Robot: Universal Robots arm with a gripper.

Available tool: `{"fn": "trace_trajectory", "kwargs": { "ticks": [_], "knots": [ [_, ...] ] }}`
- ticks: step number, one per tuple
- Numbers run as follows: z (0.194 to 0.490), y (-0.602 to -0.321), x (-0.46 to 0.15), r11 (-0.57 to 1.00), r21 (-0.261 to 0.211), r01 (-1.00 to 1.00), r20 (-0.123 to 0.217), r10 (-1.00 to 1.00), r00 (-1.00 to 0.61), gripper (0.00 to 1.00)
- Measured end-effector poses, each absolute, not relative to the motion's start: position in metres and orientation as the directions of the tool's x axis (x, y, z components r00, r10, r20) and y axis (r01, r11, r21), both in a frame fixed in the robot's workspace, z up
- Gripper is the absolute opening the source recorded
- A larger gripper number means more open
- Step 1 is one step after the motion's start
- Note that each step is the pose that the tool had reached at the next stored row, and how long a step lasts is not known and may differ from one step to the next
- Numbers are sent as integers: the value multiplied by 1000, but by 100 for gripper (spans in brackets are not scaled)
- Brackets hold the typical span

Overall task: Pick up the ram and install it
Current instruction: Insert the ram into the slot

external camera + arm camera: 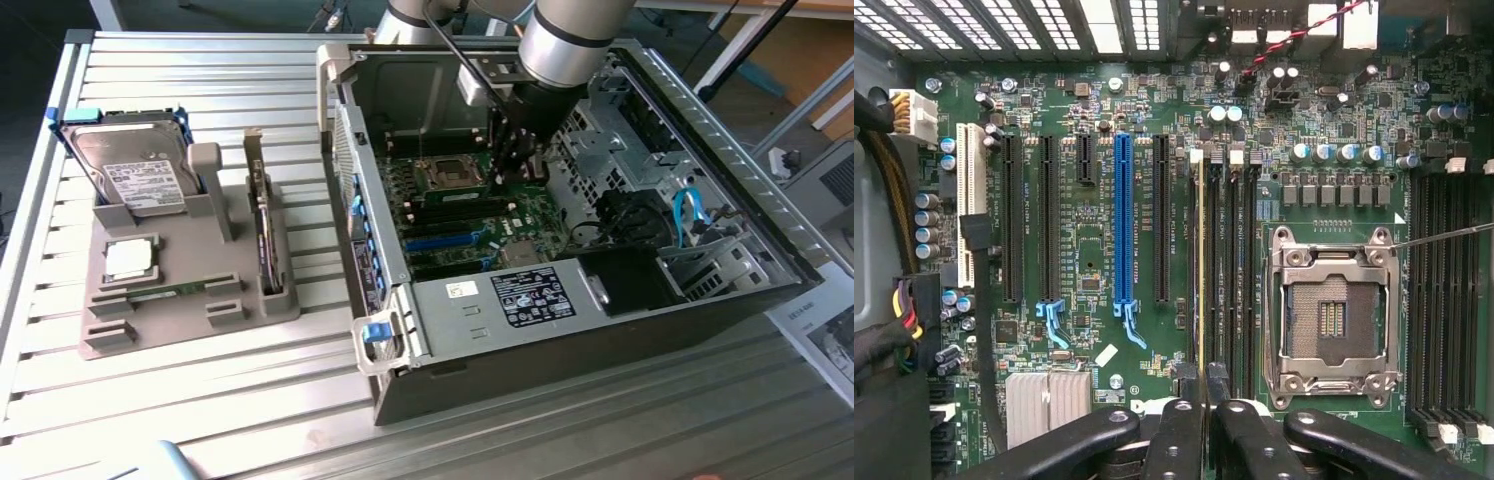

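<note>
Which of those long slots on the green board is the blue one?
The blue slot sits between two black slots. It alone is bright blue. The white slot lies further off, at the end of the row.

On the tabletop [200, 420], the parts holder [160, 322] lies beside the computer case [454, 385]; inside the case, the ram [1201, 250] stands beside the processor socket [1334, 315].

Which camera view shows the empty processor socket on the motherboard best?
The wrist view: the processor socket faces the camera, with its whole metal frame and pin field visible. The exterior view shows it at a slant, deep inside the case.
</note>
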State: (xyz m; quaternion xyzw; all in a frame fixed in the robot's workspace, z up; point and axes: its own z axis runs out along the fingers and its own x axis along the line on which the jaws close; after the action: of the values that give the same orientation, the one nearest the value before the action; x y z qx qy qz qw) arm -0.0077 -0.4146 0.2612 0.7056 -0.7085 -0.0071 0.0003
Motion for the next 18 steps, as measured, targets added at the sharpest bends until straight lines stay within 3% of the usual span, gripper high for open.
{"fn": "trace_trajectory", "kwargs": {
  "ticks": [18],
  "knots": [
    [261, -414, -8, 12, 10, -1000, -7, -1000, -13, 12]
  ]
}}
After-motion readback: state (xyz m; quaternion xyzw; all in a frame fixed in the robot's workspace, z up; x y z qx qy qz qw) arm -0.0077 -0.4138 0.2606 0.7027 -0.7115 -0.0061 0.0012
